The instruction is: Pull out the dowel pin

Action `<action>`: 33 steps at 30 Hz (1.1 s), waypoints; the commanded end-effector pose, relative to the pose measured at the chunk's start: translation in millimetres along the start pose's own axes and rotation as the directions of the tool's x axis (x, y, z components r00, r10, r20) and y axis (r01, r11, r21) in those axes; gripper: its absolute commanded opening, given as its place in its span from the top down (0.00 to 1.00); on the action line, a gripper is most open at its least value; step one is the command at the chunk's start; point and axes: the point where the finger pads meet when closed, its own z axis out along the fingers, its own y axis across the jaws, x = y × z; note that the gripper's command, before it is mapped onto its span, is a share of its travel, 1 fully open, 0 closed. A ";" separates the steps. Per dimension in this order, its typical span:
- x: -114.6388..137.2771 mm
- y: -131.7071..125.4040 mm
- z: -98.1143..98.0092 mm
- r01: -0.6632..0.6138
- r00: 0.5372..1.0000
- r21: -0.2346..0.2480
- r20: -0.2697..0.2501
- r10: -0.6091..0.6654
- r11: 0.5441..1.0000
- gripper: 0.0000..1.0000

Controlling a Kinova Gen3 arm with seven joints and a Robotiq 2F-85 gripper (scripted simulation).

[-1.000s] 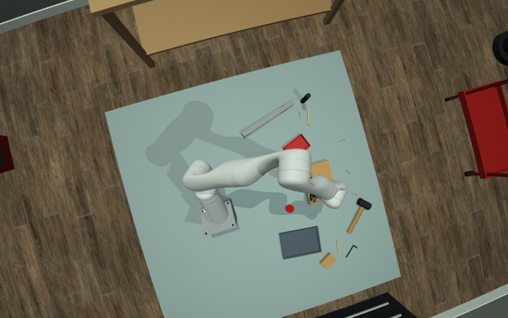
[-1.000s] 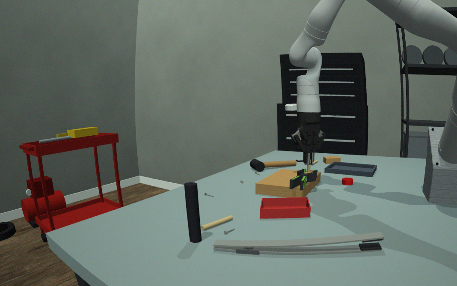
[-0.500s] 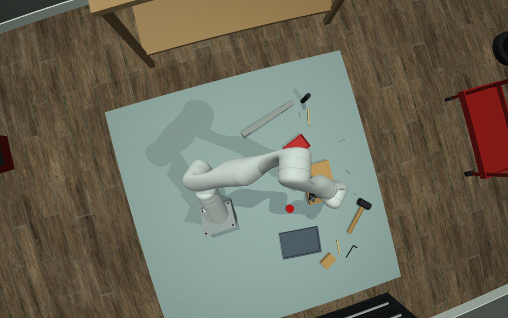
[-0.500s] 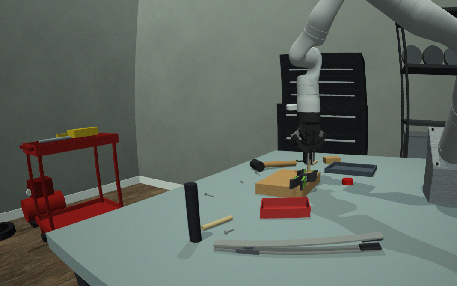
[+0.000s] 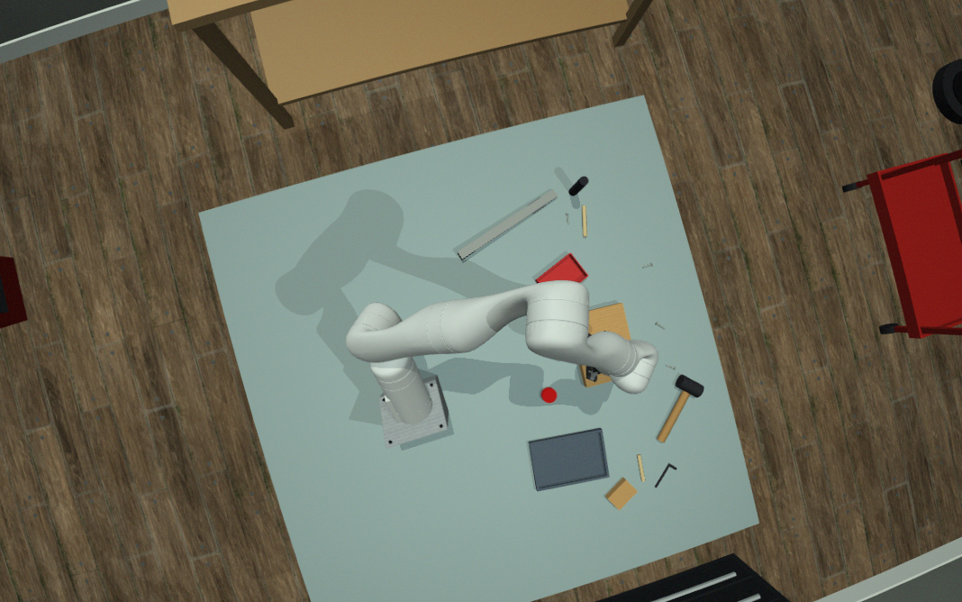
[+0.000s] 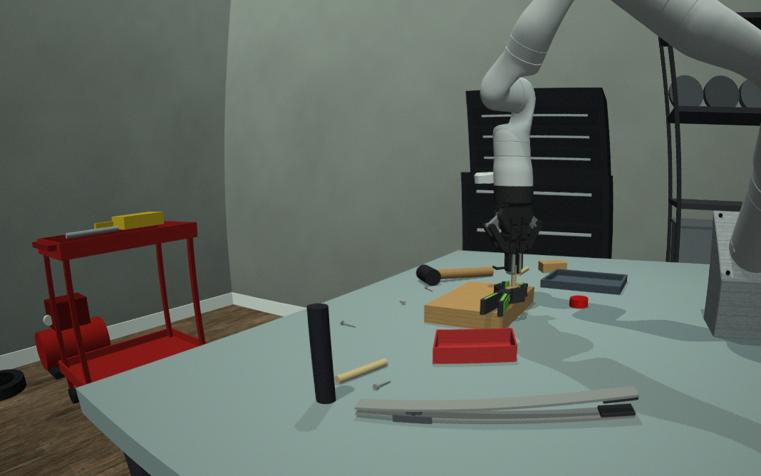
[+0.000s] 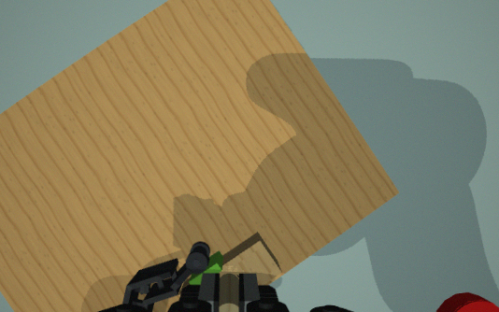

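A: "One mallet (image 5: 675,414) (image 6: 462,273), exterior view, lies behind the bench board (image 5: 607,317) (image 6: 462,296) (image 7: 140,140). Next?"
B: "Spring clamp (image 6: 492,302) (image 7: 153,280), at the board's right part. Dowel pin (image 6: 513,279) (image 7: 229,295) stands upright above the board; depth in hole: cannot tell."
A: "Gripper (image 6: 514,270) (image 7: 229,297)?"
B: "Nearly closed, pin pinched between its fingers. Red cap (image 5: 549,394) (image 6: 578,301): right of board, apart."

Dim, sharp views; soft-toned shadows stretch across.
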 end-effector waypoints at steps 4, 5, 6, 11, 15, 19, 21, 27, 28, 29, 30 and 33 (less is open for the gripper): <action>-0.3 0.1 -1.3 0.053 0.999 0.002 0.001 -0.053 0.999 0.90; -0.3 0.1 -1.3 0.061 0.998 0.002 0.001 -0.061 0.998 0.90; -0.3 0.1 -1.3 0.069 0.998 0.002 0.001 -0.069 0.998 0.90; -0.3 0.1 -1.4 0.108 0.994 0.002 0.001 -0.108 0.994 0.90; -0.3 0.1 -1.4 0.124 0.992 0.002 0.001 -0.124 0.992 0.90; -0.2 0.1 -1.4 0.154 0.988 0.002 0.001 -0.154 0.988 0.90; -0.2 0.1 -1.5 0.169 0.986 0.002 0.000 -0.169 0.986 0.90; -0.2 0.1 -1.5 0.214 0.977 0.002 0.000 -0.214 0.977 0.90; -0.2 0.1 -1.5 0.221 0.975 0.002 0.000 -0.221 0.975 0.90; -0.2 0.1 -1.5 0.228 0.974 0.002 0.000 -0.228 0.974 0.90; -0.2 0.1 -1.5 0.236 0.972 0.002 0.000 -0.236 0.972 0.90; -0.2 0.1 -1.5 0.243 0.970 0.002 0.000 -0.243 0.970 0.90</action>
